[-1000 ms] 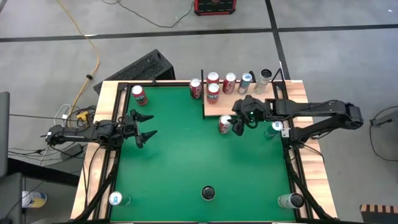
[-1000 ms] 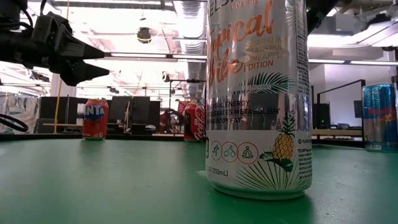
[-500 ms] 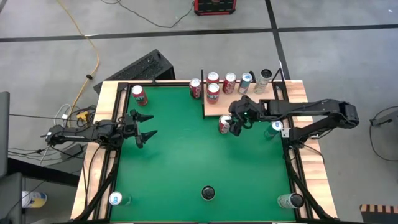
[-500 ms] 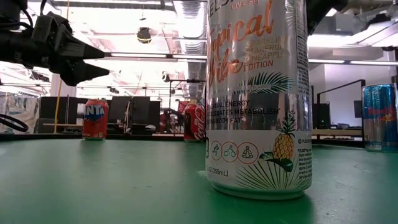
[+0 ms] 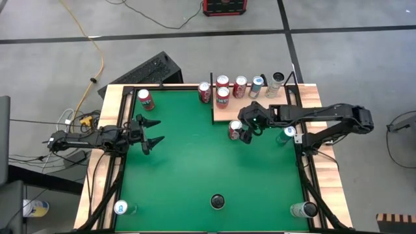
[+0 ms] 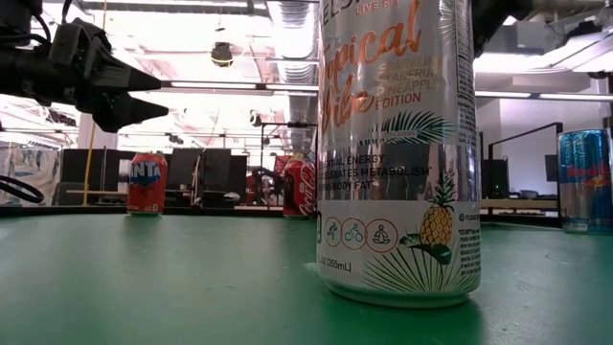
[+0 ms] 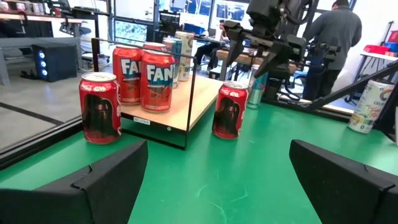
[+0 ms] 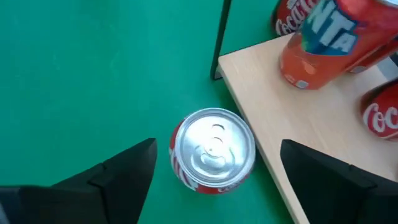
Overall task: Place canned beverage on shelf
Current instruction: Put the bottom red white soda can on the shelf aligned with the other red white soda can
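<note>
A red can with a silver top [image 8: 213, 149] stands upright on the green table [image 5: 188, 169], just off the near left corner of the shelf [image 8: 292, 118]. The shelf is a pale wood board [image 5: 260, 112] with thin black posts, and it carries several cans. My right gripper [image 8: 217, 144] hangs open above the red can [image 5: 234, 130], slanting down, with one finger on either side of it and apart from it. In the left wrist view it [image 7: 261, 46] shows above the can [image 7: 230, 110]. My left gripper [image 5: 159, 130] waits open at the table's left side, pointing level.
Orange and red cans [image 8: 329, 37] stand on the shelf. A dark red can [image 7: 99, 107] stands beside the shelf's left post. Other cans: far left [image 5: 145, 99], right edge [image 5: 289, 133], near corners [image 5: 121, 208] [image 5: 304, 210], near edge [image 6: 397, 144]. A person [image 7: 336, 31] stands beyond the table.
My right gripper has moved a little toward the table's left edge and down, coming over the red can. The can has stayed where it was.
</note>
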`<state>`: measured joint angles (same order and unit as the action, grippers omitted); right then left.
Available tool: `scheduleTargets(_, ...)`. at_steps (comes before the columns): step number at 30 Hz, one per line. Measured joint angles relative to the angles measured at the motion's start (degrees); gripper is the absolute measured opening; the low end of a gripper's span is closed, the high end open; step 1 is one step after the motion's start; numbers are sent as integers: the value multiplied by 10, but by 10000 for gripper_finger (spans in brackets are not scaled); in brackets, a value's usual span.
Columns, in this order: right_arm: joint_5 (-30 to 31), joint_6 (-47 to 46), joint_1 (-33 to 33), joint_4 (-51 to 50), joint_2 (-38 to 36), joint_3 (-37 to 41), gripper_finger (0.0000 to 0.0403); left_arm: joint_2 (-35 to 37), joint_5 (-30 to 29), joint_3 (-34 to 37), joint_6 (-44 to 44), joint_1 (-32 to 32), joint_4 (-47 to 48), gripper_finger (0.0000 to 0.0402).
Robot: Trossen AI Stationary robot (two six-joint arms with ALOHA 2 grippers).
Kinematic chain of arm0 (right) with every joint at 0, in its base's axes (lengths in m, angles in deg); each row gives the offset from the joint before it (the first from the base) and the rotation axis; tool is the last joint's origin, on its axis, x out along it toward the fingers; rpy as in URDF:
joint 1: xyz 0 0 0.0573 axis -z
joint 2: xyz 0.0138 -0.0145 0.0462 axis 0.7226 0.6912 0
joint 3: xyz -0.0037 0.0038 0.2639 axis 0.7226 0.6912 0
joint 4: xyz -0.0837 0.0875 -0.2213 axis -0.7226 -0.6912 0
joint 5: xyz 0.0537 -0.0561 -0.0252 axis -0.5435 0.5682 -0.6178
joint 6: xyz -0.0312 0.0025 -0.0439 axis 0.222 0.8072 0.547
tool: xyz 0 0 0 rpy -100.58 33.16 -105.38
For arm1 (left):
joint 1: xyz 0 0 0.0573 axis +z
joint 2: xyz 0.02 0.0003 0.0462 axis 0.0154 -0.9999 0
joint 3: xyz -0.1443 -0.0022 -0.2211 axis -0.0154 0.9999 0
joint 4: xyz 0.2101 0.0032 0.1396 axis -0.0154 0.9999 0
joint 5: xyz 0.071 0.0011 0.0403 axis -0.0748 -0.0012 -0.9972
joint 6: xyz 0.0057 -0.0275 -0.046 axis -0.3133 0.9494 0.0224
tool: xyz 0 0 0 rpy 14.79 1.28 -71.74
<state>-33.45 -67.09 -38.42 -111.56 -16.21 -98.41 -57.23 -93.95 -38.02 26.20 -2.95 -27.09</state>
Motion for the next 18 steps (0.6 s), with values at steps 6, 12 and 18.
scheduleTargets(6, -2, 3, 4, 21, 23, 0, 376, 0, 0, 0, 0, 0, 0, 377)
scheduleTargets(12, 22, 19, 0, 92, 27, 37, 373, 0, 0, 0, 0, 0, 0, 377)
scheduleTargets(18, 28, 18, -2, 140, 11, 79, 373, 0, 0, 0, 0, 0, 0, 377)
